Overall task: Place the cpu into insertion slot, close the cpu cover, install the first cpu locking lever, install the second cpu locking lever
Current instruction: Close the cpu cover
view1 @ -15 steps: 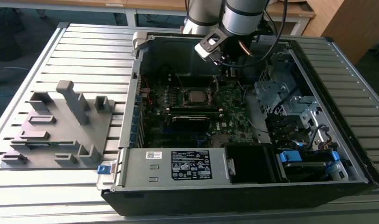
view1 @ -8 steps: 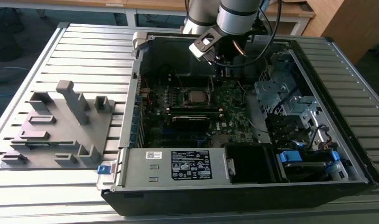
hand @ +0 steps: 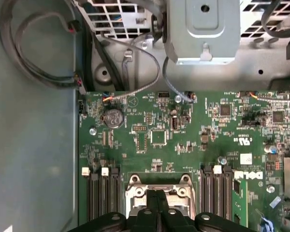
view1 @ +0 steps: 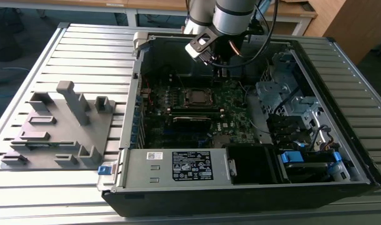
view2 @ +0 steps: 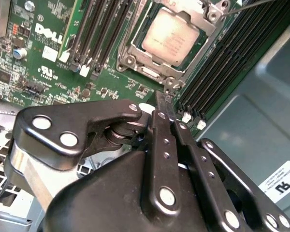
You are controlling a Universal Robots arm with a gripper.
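The cpu (view2: 170, 37) lies flat in the insertion slot (view1: 197, 97) of the green motherboard, its dull silver top showing through the cut-out of the cpu cover (view2: 150, 73), which lies down around it. From one corner of the socket a thin metal lever rod (view2: 253, 5) runs off at an angle. My gripper (view2: 160, 99) hangs above the board just beside the socket, shut with nothing between its black fingers. In the first wrist view the gripper (hand: 158, 203) overlaps the socket frame (hand: 135, 186). In the exterior view the gripper (view1: 220, 60) is inside the case, beyond the socket.
Long black memory slots (view2: 101, 34) flank the socket on both sides. The open case holds a power supply (view1: 177, 164), a metal drive cage (view1: 278, 93) and loose cables (hand: 34, 72). A grey fixture tray (view1: 59, 126) lies on the table at the exterior view's left.
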